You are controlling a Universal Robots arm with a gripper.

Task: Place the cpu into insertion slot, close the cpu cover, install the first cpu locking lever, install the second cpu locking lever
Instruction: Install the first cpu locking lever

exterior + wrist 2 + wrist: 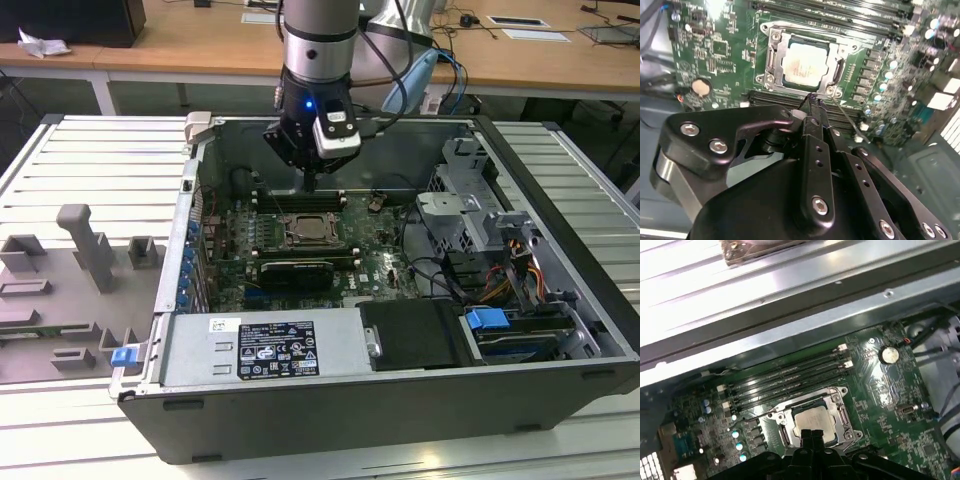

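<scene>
Arm: the grey-and-black Universal Robots arm comes down vertically from the top of the exterior view into the open dark-grey computer case (560,300), wrist pointing straight down.
Gripper: the black gripper (309,180) hangs above the green motherboard (385,265), just behind the socket toward the case's rear wall; in the second wrist view its tip (812,102) sits just off the socket's edge.
Fingers: the slim black fingers (815,145) are pressed together into one narrow blade, with nothing between them.
Cpu: the flat square chip with a pale silvery-beige metal top (802,65) lies seated in the socket, also visible in the first wrist view (815,421) and the exterior view (308,232).
Insertion slot: the dark-rimmed square socket (774,62) sits mid-motherboard, beside the long black memory slots (790,375).
Cpu cover: the thin silvery metal frame plate (837,50) lies flat around the chip, its window framing the metal top.
Locking lever: a thin metal wire lever (845,116) angles away from the socket's corner, beside the gripper tip; whether it is latched I cannot tell.
Beside the case: grey moulded fixture blocks (85,250) stand on the slatted metal table (60,150), at the exterior view's left of the case.
</scene>
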